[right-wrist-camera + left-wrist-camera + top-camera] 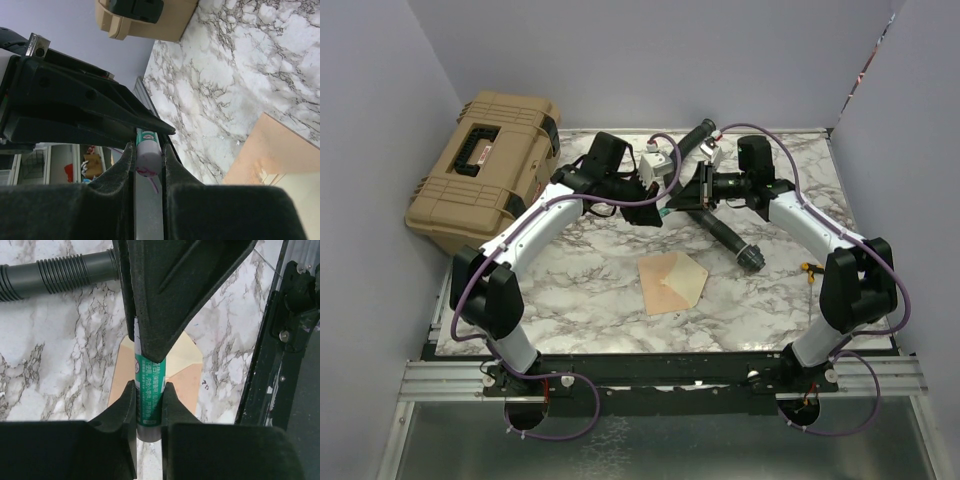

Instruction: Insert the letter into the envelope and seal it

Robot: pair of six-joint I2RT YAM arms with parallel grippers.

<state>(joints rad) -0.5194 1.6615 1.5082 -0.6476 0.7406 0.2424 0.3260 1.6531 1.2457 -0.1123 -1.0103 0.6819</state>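
The envelope [670, 280] lies on the marble table with its pointed flap open and the pale cream inside showing [187, 357]. I see no separate letter; it is hidden. Above the table's far middle, both grippers meet on a green glue stick [665, 212]. My left gripper [149, 387] is shut on the stick's green body [148, 405]. My right gripper [148, 150] is shut on its white cap end [148, 159]. In the right wrist view the envelope [280, 155] shows at the lower right.
A tan hard case [485, 170] sits at the far left, partly off the table. A black ribbed tube [725, 235] lies under the right gripper, reaching to the back edge. A small yellow-black item [810, 270] lies by the right arm.
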